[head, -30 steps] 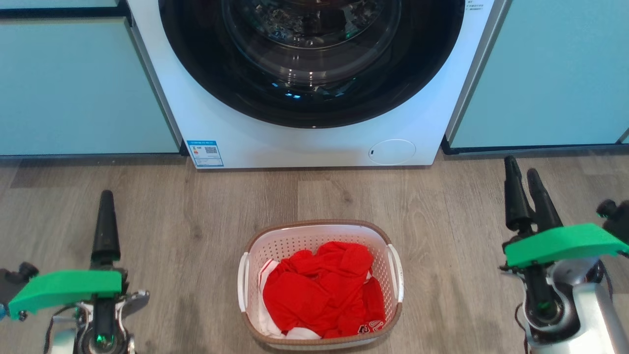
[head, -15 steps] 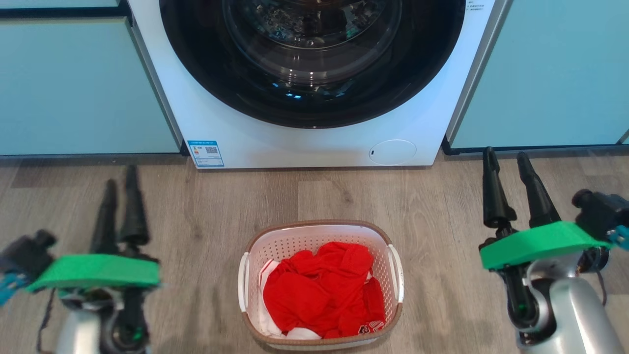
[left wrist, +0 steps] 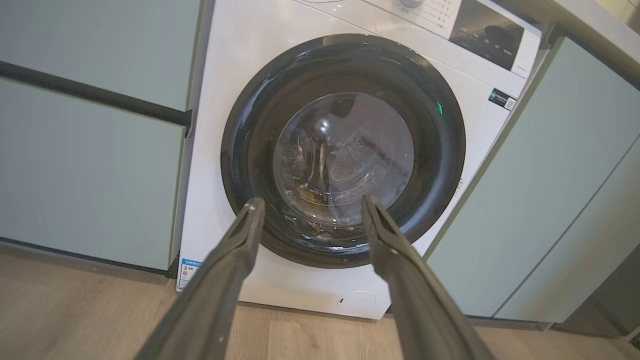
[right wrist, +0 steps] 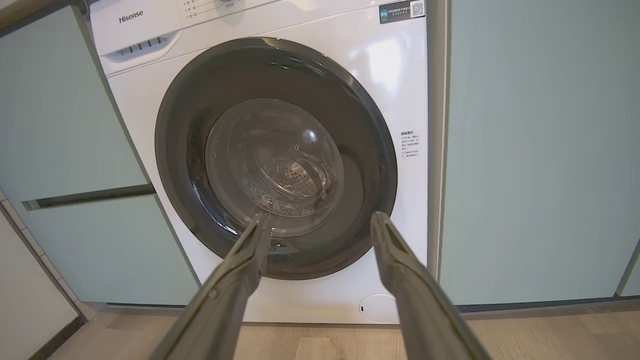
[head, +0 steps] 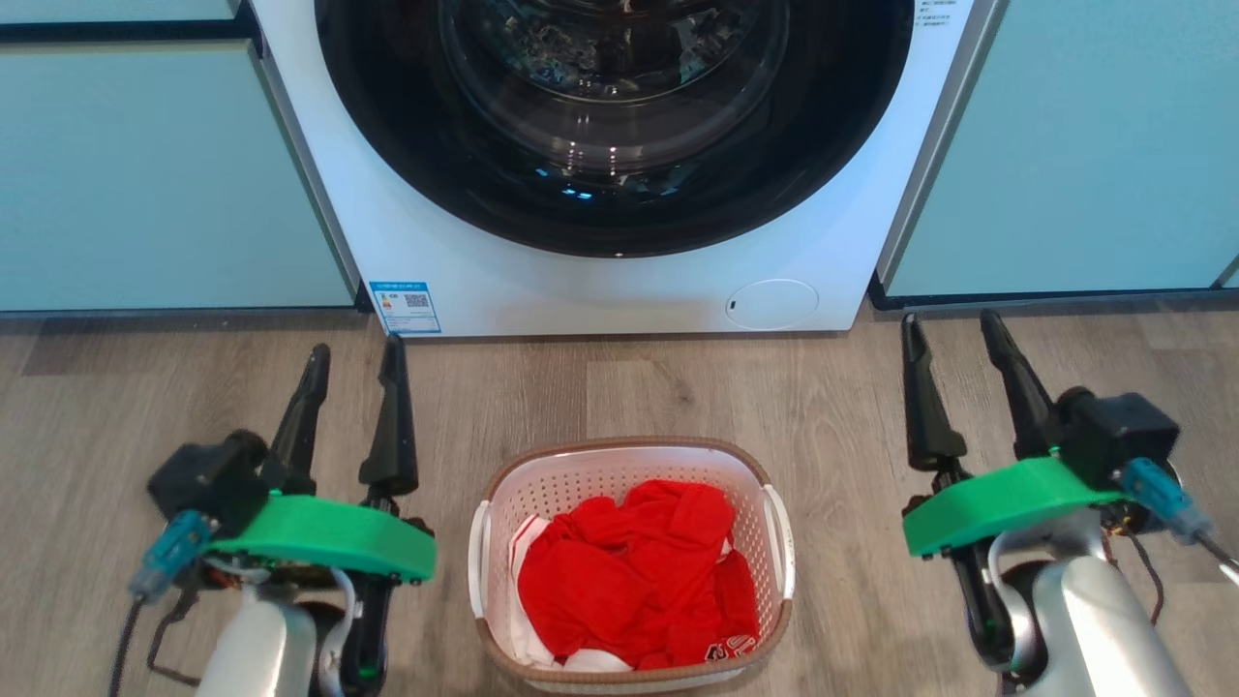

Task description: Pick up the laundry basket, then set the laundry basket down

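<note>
Laundry basket (head: 600, 476) sits on the wood floor (head: 194, 407), centred in front of the washing machine (head: 619, 290) and well apart from it. White perforated walls, brown rim, white handle on each side. Its near edge runs almost to the bottom of the head view. A red garment (head: 629, 571) covers the basket's base. Some white cloth shows beneath it at the near left. A small printed patch at the near right is too small to read.

Left gripper (head: 356, 350): jaws spread wide, holding nothing, fingers pointing toward the machine. It stands left of the basket, clear of the handle. Green plate (head: 329, 537) across the wrist hides the finger bases; forearm cut off at the frame bottom.

Right gripper (head: 950, 321): jaws likewise wide apart and empty, right of the basket and farther from it than the left one. Green plate (head: 997, 503) hides its finger bases too.

Left wrist view: left gripper (left wrist: 312, 201) frames the round dark door (left wrist: 345, 150). The drum behind the glass is dim, its contents not readable. The control panel is cut off at the top.

Right wrist view: right gripper (right wrist: 320, 217) frames the same door (right wrist: 275, 160). "Hisense" is legible at upper left; the small stickers are not.

Head view cuts the machine off above mid-door. Pale teal cabinets (head: 145, 174) flank it on both sides.
</note>
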Tool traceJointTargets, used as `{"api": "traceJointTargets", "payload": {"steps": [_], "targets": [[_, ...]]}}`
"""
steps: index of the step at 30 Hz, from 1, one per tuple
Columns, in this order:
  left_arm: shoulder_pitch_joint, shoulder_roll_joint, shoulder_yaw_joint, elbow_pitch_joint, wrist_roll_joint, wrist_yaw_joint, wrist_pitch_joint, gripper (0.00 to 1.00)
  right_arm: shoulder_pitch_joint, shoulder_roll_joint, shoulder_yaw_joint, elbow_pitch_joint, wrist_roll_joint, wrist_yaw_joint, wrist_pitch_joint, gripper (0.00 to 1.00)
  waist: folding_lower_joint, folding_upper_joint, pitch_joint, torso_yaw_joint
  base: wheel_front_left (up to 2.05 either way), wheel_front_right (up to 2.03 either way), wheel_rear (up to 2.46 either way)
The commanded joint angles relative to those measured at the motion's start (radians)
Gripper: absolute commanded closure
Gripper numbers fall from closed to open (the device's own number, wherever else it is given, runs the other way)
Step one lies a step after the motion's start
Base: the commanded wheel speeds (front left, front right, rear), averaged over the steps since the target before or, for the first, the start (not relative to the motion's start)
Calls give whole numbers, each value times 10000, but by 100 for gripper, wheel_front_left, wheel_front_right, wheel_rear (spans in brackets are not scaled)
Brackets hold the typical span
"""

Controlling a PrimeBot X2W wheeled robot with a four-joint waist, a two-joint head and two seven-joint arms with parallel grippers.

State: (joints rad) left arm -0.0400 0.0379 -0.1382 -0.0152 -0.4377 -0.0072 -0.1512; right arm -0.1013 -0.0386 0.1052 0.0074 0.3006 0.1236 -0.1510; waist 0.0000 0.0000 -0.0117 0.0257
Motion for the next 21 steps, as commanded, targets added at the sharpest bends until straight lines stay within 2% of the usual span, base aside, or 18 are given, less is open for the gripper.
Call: {"api": "traceJointTargets", "payload": {"steps": [1, 9, 11, 14, 21], "targets": [[-453, 223, 15, -400, 463, 122, -151, 0, -473, -109, 278, -331, -439, 53, -157, 0, 0, 0, -6, -16, 0, 0, 0], [-513, 517, -806, -97, 1494, 715, -386, 0, -385, -118, 431, 61, -1255, 57, -391, 0, 0, 0, -87, -75, 0, 0, 0], [-523, 557, -1071, 134, 1752, 812, -474, 0, -219, -114, 530, 695, -1428, 59, -478, 0, 0, 0, -152, -78, 0, 0, 0], [-476, 557, -1267, 481, 1910, 732, -561, 0, -258, -111, 553, 1239, -1539, 61, -565, 0, 0, 0, -212, -79, 0, 0, 0], [-475, 465, -1331, 890, 2416, 514, -767, 0, -372, -110, 744, 1479, -2419, 65, -770, 0, 0, 0, -257, -83, 0, 0, 0]]}}
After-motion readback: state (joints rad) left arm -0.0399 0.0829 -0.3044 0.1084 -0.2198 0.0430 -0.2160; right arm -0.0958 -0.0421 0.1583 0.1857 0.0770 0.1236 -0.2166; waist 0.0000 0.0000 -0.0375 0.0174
